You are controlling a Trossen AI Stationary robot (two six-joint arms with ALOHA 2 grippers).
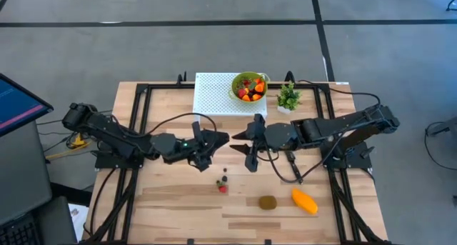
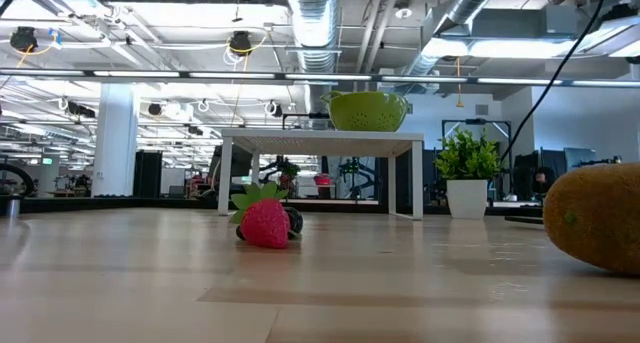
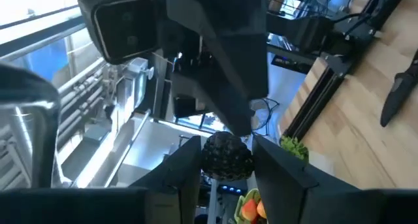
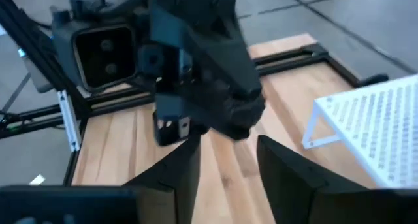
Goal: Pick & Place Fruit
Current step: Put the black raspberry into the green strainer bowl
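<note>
While the two arms met nose to nose above the middle of the surface (image 1: 171, 202), the left gripper (image 3: 226, 160) held a dark berry (image 3: 226, 155) in its jaws. The right gripper's (image 4: 227, 160) jaws stood apart and empty, seemingly ready to receive it.

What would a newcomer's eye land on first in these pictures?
Two dark arms meet over the table's middle, the left gripper pinching a dark berry before the right gripper. Behind, a green bowl of fruit sits on a white rack. A strawberry lies in front.
</note>
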